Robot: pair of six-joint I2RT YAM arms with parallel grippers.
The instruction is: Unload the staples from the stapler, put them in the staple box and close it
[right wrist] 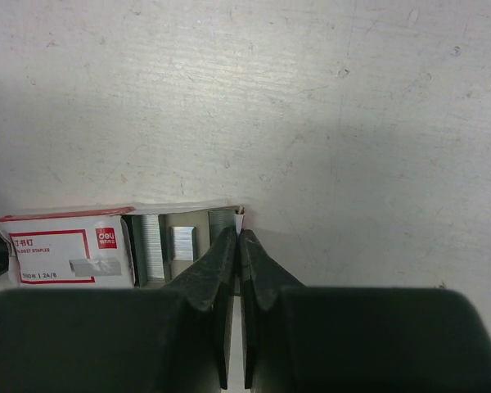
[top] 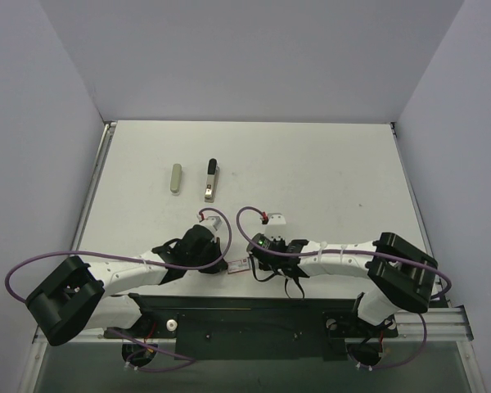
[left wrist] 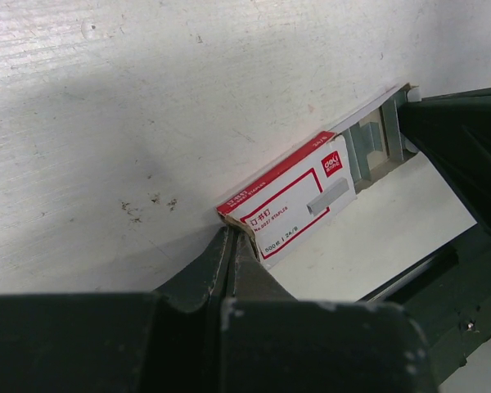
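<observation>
The stapler [top: 210, 180], a slim silvery bar with a black far end, lies closed on the far part of the table, away from both grippers. Its staples do not show. My left gripper [top: 226, 265] [left wrist: 231, 233] is shut on the corner of a small red-and-white box [top: 239, 264] [left wrist: 290, 201] near the table's front. My right gripper [top: 256, 263] [right wrist: 239, 234] is shut on the end wall of that box's inner tray [right wrist: 188, 219], which is slid partly out. Silvery strips [right wrist: 153, 246] lie in the tray.
A small grey box [top: 175, 178] lies left of the stapler. Purple cables loop over the table behind both wrists, with a small white connector [top: 274, 219]. White walls close in the table on three sides.
</observation>
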